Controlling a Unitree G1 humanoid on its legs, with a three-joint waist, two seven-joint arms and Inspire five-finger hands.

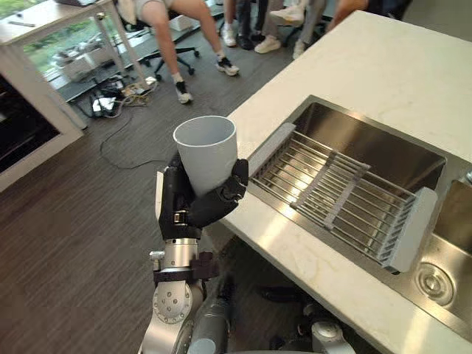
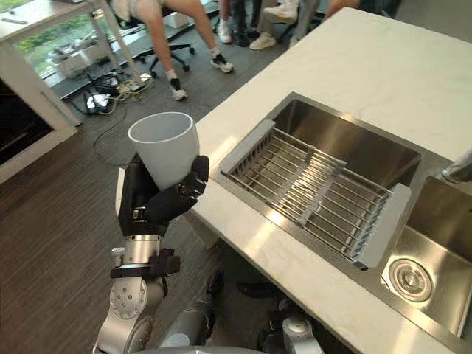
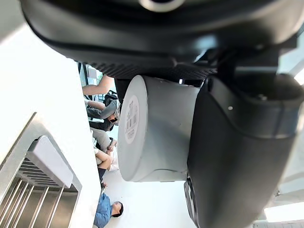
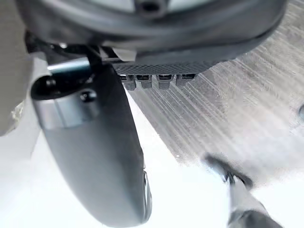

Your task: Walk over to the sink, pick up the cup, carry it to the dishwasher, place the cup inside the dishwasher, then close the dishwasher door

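A light grey cup point(image 1: 206, 151) stands upright in my left hand point(image 1: 195, 206), held over the dark wood floor just off the corner of the white counter point(image 1: 383, 66). The fingers and thumb curl round the cup's lower half, and its open mouth faces up. The left wrist view has the cup's side and base point(image 3: 156, 128) pressed between the thumb point(image 3: 237, 156) and the palm. To the right, the steel sink point(image 1: 369, 147) is set into the counter with a wire drying rack point(image 1: 332, 199) across it. My right hand point(image 4: 99, 156) hangs over the floor with its thumb straight, holding nothing.
Several seated people, legs and shoes point(image 1: 173, 44) in view, sit on the far side of the floor. A white desk point(image 1: 44, 22) with cables and a power strip point(image 1: 110, 99) under it stands at the back left. A dark low unit point(image 1: 18, 133) lies at the far left.
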